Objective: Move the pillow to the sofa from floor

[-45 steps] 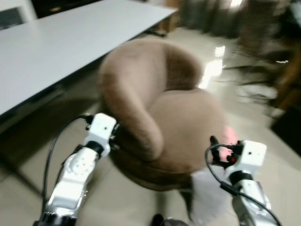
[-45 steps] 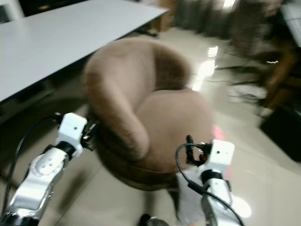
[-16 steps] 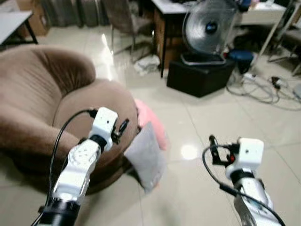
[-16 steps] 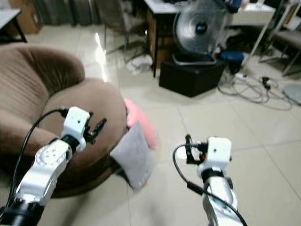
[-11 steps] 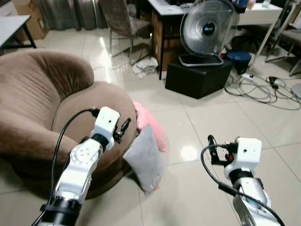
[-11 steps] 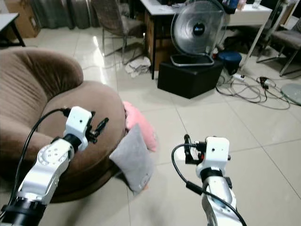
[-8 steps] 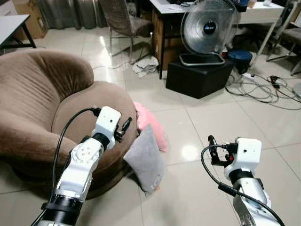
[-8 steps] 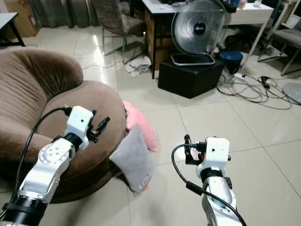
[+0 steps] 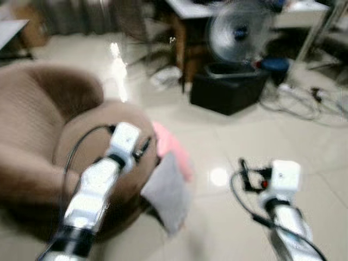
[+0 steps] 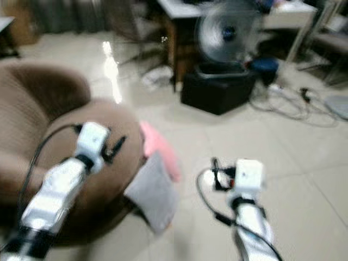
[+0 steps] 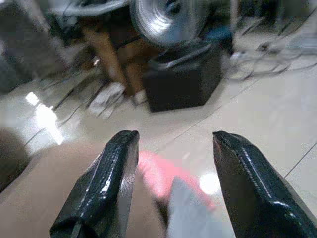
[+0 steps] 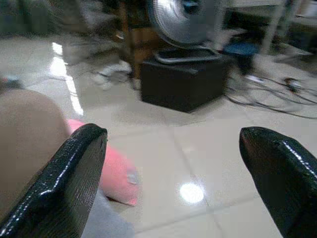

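A grey pillow (image 9: 167, 191) leans on the tiled floor against the front of the brown round sofa (image 9: 38, 119). A pink pillow (image 9: 173, 147) lies just behind it. My left gripper (image 9: 143, 148) hangs open over the sofa's seat edge, above and left of the grey pillow. In the left wrist view, the pink pillow (image 11: 156, 173) and grey pillow (image 11: 190, 213) lie between its fingers (image 11: 106, 183). My right gripper (image 9: 243, 173) is open over bare floor to the right of the pillows, holding nothing. Its wrist view shows the pink pillow (image 12: 113, 174) beside the sofa (image 12: 29, 134).
A standing fan (image 9: 239, 27) rests on a black box (image 9: 228, 87) beyond the pillows, in front of a desk. Cables (image 9: 310, 100) trail over the floor at the right. A crumpled cloth (image 9: 166, 76) lies near a chair at the back. Pale tiles stretch between my right arm and the box.
The camera swung from the sofa and a white table round to the pillows, and the picture is now blurred by motion. Both grippers stay open and are moving.
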